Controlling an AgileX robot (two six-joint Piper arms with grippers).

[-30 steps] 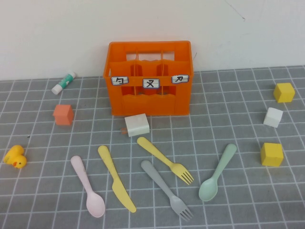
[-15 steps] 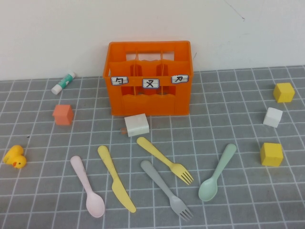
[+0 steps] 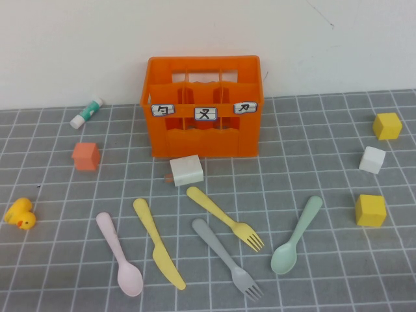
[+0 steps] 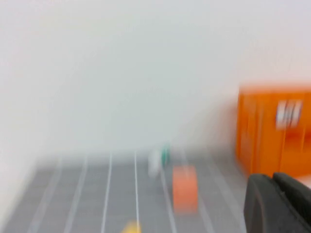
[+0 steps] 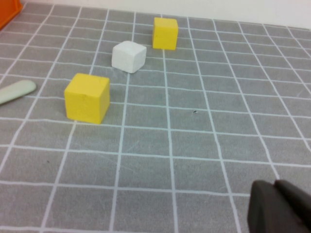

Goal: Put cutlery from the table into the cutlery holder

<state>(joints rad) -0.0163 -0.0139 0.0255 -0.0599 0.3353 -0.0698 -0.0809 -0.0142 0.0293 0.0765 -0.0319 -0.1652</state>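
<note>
The orange cutlery holder [image 3: 203, 107] stands at the back middle of the grey table [image 3: 325, 175]. In front of it lie the pink spoon [image 3: 120, 255], yellow knife [image 3: 158, 243], yellow fork [image 3: 224, 218], grey fork [image 3: 226, 258] and mint-green spoon [image 3: 297, 234]. Neither arm shows in the high view. My left gripper [image 4: 274, 182] is shut and empty, high over the table's left side, with the holder [image 4: 274, 128] ahead. My right gripper [image 5: 274, 185] is shut and empty over the right side; the mint spoon's handle tip [image 5: 17, 91] shows there.
A white block [image 3: 187, 169] lies in front of the holder. An orange-pink cube [image 3: 86, 156], a glue stick [image 3: 87, 112] and a yellow duck [image 3: 21, 213] sit at the left. Two yellow cubes [image 3: 370, 210] [image 3: 387, 125] and a white cube [image 3: 372, 159] sit at the right.
</note>
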